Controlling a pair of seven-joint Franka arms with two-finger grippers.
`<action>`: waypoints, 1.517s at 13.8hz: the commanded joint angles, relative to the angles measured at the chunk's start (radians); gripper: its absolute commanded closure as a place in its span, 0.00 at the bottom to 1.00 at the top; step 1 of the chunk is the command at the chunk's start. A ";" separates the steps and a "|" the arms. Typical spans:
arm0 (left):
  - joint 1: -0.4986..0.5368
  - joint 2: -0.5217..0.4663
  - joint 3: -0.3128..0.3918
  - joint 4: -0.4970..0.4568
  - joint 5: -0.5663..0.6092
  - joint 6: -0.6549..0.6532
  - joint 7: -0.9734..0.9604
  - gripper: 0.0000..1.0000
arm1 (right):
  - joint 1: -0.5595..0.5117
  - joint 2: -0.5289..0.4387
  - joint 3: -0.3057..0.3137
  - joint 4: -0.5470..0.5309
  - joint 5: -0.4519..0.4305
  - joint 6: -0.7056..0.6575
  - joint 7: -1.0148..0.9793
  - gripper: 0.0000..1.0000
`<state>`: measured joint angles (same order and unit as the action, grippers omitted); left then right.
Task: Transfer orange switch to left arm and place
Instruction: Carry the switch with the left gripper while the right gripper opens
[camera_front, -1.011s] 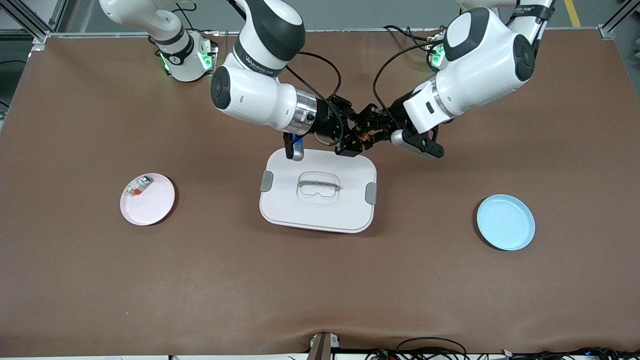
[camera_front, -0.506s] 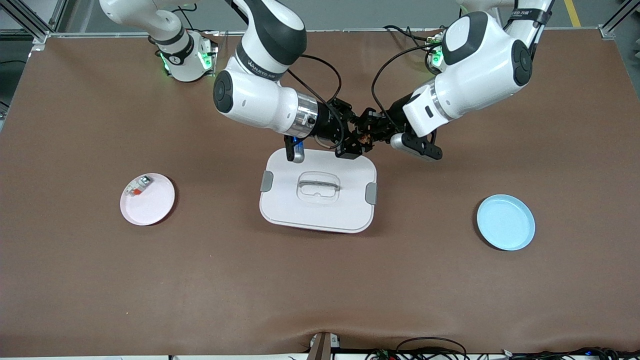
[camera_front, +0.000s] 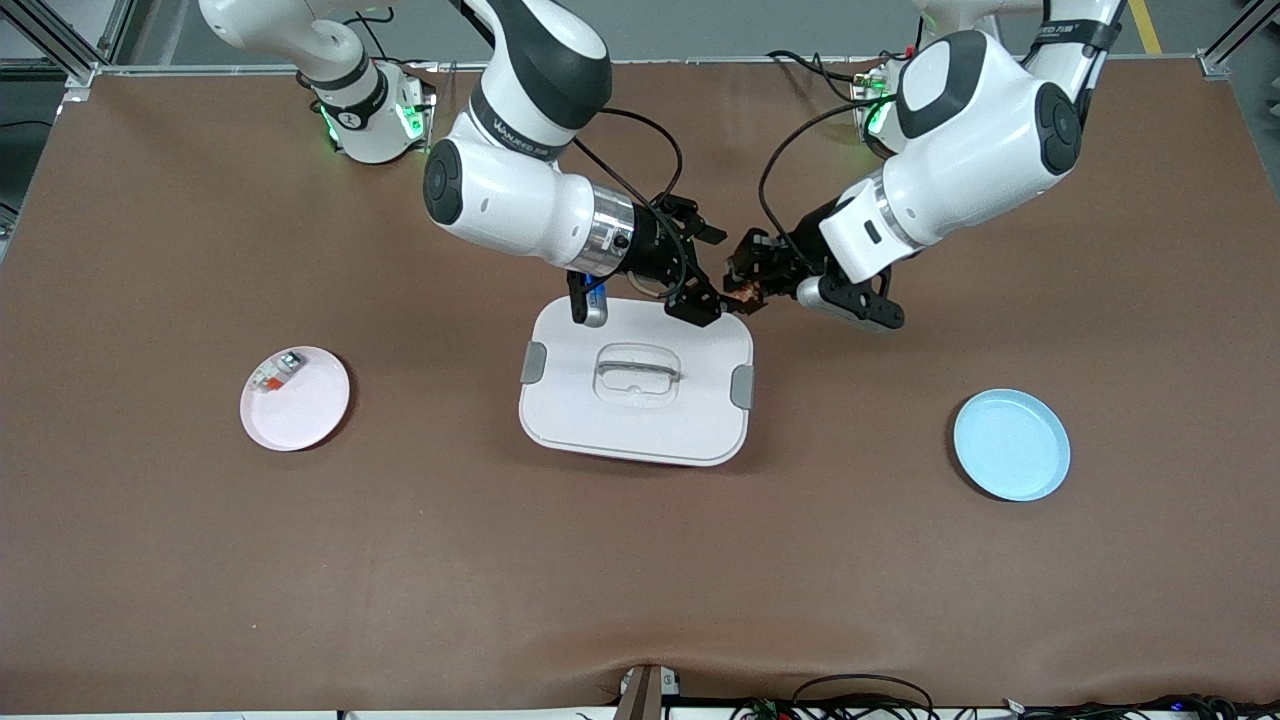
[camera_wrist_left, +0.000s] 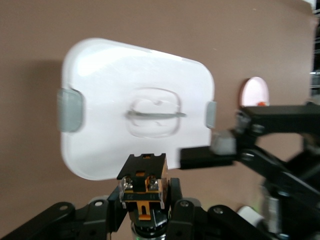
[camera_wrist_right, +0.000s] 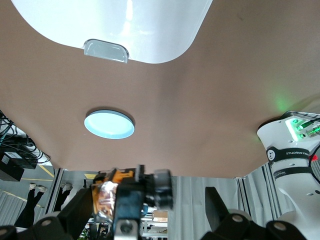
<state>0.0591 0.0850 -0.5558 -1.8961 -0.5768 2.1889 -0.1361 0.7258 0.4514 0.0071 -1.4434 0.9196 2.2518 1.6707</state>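
The orange switch (camera_front: 746, 291) is a tiny black block with an orange face. My left gripper (camera_front: 750, 283) is shut on it in the air, over the box corner toward the robots' bases. In the left wrist view the switch (camera_wrist_left: 145, 184) sits between the left gripper's (camera_wrist_left: 145, 194) fingers. My right gripper (camera_front: 708, 272) stands open beside it, and its fingers straddle the switch (camera_wrist_right: 111, 192) without touching it. In the right wrist view the right gripper (camera_wrist_right: 148, 197) shows wide apart. The white lidded box (camera_front: 690, 420) lies on the table below both hands.
A pink plate (camera_front: 305, 420) with a white-grey piece (camera_front: 275, 372) lies toward the right arm's end. A blue plate (camera_front: 1010, 445) lies toward the left arm's end. The brown table (camera_front: 640, 580) is bare nearer the front camera.
My right gripper has opened and let go of the switch. My left gripper has closed on it and has drawn slightly back toward the left arm's end.
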 joint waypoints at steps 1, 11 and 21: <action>0.050 -0.007 -0.003 0.008 0.092 -0.005 0.010 1.00 | -0.009 0.001 -0.004 0.018 0.016 -0.023 0.008 0.00; 0.258 0.002 -0.003 0.005 0.449 -0.008 0.162 1.00 | -0.141 -0.094 -0.012 0.006 -0.149 -0.351 -0.201 0.00; 0.473 0.185 -0.004 -0.003 0.676 -0.038 0.798 1.00 | -0.319 -0.301 -0.048 -0.307 -0.369 -0.459 -0.857 0.00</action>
<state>0.4951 0.2093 -0.5472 -1.9152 0.0294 2.1526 0.5572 0.4475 0.2259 -0.0377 -1.6428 0.5878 1.7881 0.9456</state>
